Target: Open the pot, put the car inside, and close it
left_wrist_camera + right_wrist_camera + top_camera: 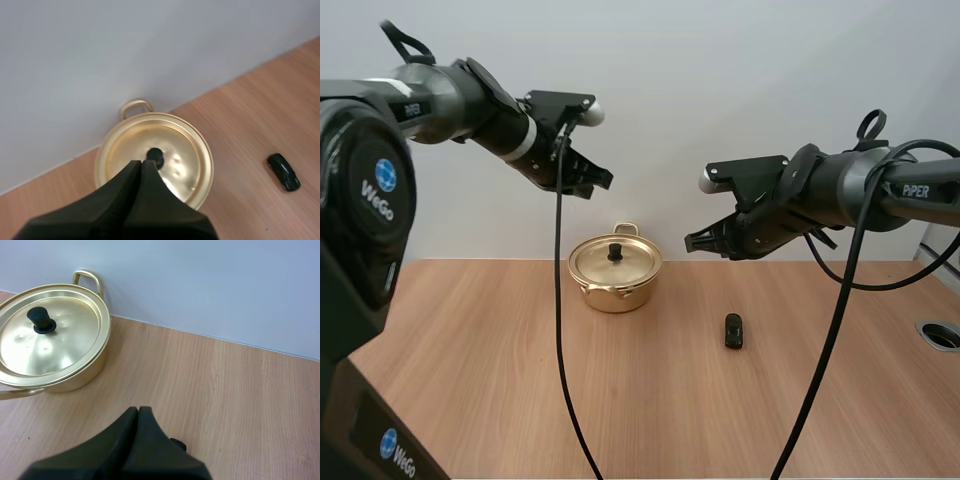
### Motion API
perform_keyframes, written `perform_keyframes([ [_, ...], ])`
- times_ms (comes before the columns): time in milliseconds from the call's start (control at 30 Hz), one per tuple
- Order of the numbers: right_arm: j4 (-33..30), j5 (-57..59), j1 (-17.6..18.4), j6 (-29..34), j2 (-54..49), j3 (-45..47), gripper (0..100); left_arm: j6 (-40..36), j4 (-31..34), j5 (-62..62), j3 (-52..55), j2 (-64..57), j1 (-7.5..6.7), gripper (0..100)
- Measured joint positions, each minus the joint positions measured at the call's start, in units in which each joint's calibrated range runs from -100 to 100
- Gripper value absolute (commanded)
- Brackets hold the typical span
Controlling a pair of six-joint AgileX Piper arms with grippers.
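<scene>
A golden pot (614,272) with two loop handles stands near the back of the table, its lid (155,160) on, topped by a black knob (616,251). A small dark toy car (734,330) lies on the wood to the pot's right. My left gripper (588,180) hangs high above the pot, shut on nothing; its fingers (142,172) lie together as one wedge over the knob. My right gripper (698,242) hovers above the table between pot and car, shut and empty. Its fingers (137,422) hide most of the car (177,444), with the pot (52,337) beside them.
The wooden table (520,380) runs wide in front of the pot and the car. A round cable hole (940,333) sits at the table's right edge. A plain wall rises directly behind the pot.
</scene>
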Motion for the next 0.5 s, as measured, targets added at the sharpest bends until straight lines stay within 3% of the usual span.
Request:
perform_keyframes([
  [100,-1.3,-0.3,0.0,0.0,0.0,0.0,40,0.0,-0.1,0.0,0.0,4.8,-1.42,14],
  [200,-1.7,-1.0,0.0,0.0,0.1,0.0,70,0.7,-0.8,-0.4,0.0,8.8,-2.11,42],
  [267,-1.9,-1.3,0.0,0.0,0.7,0.0,75,0.8,-1.4,-1.6,0.0,10.9,-2.11,60],
  [333,-1.9,-2.0,0.0,0.0,1.9,0.0,75,0.8,-1.4,-3.6,0.0,12.2,-2.11,71],
  [500,-1.5,-2.0,0.0,0.0,6.7,0.0,75,2.4,-2.1,-7.7,0.0,13.4,-2.11,71],
])
